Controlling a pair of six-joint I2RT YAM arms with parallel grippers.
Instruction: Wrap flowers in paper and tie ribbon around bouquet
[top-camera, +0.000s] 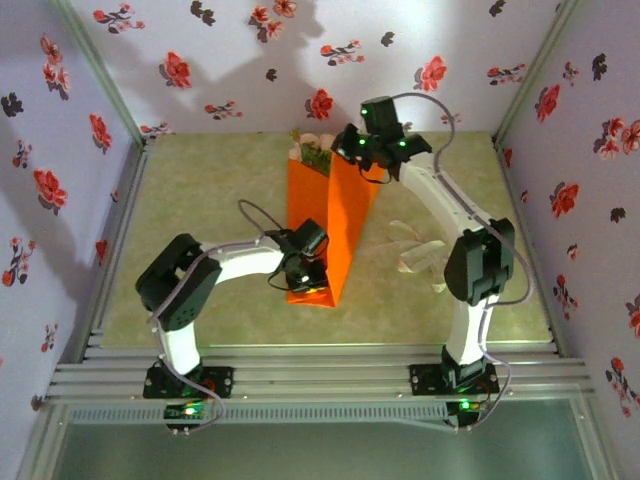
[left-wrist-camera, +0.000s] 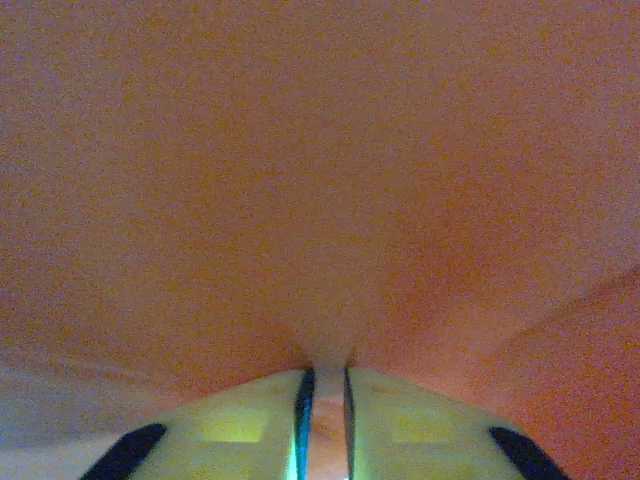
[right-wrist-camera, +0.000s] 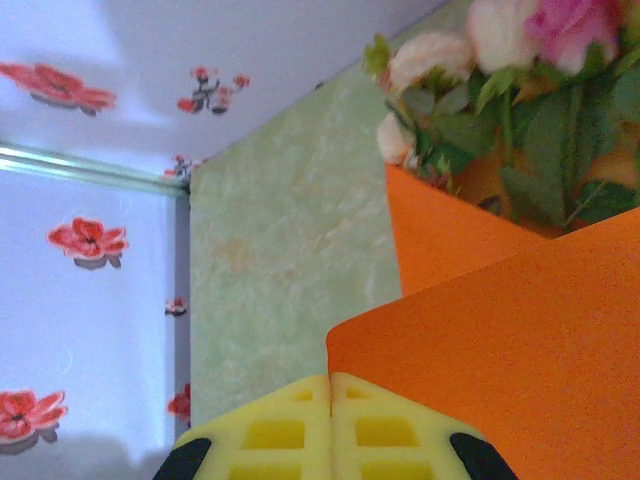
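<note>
Your right end effector (right-wrist-camera: 331, 385) is clamped on the thin, crease-prone paper (top-camera: 345, 220) around the flowers (right-wrist-camera: 430, 60), mid-counter (top-camera: 200, 200). The left end effector (left-wrist-camera: 325, 375) is barely apart at its base; I cannot tell if it grips. Pinch edges lightly.

Pale lilac walls (top-camera: 230, 40) with red flower prints (top-camera: 176, 68), soft shadows across the back wall, metal corner posts (top-camera: 103, 75), mottled green tabletop (top-camera: 200, 200), ribbed aluminium rails (top-camera: 320, 375) along the near edge, evenly lit.

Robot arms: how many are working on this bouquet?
2. The left arm bends over the orange paper's near end; the right arm reaches to its far end, by the flowers.
</note>
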